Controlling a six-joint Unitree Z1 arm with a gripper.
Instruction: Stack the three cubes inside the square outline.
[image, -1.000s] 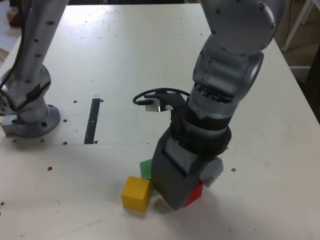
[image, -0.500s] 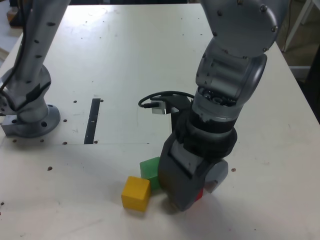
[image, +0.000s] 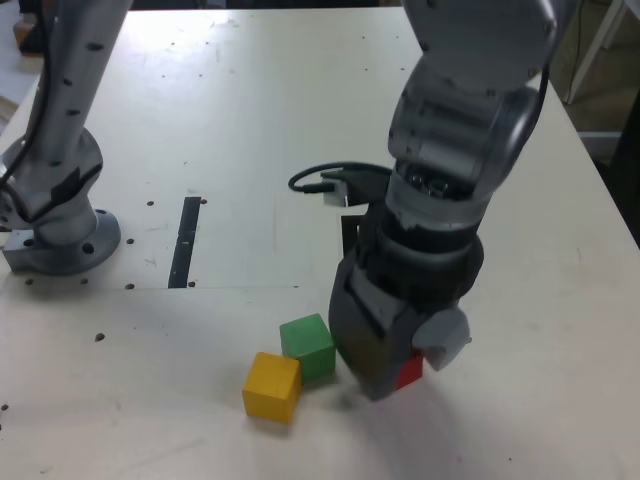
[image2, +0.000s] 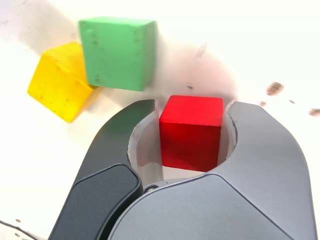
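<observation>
The gripper (image2: 191, 131) has its jaws clenched around the red cube (image2: 191, 131), and since a second ago it has shifted toward the exterior view's right. That uncovers the green cube (image: 308, 346), which touches the yellow cube (image: 271, 386) on the surface (image: 250, 120).

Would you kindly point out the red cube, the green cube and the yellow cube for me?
red cube (image2: 190, 132): wrist view, on its front face between the jaws.
green cube (image: 308, 346): exterior view, on its top face.
yellow cube (image: 272, 386): exterior view, centre of the block.
</observation>
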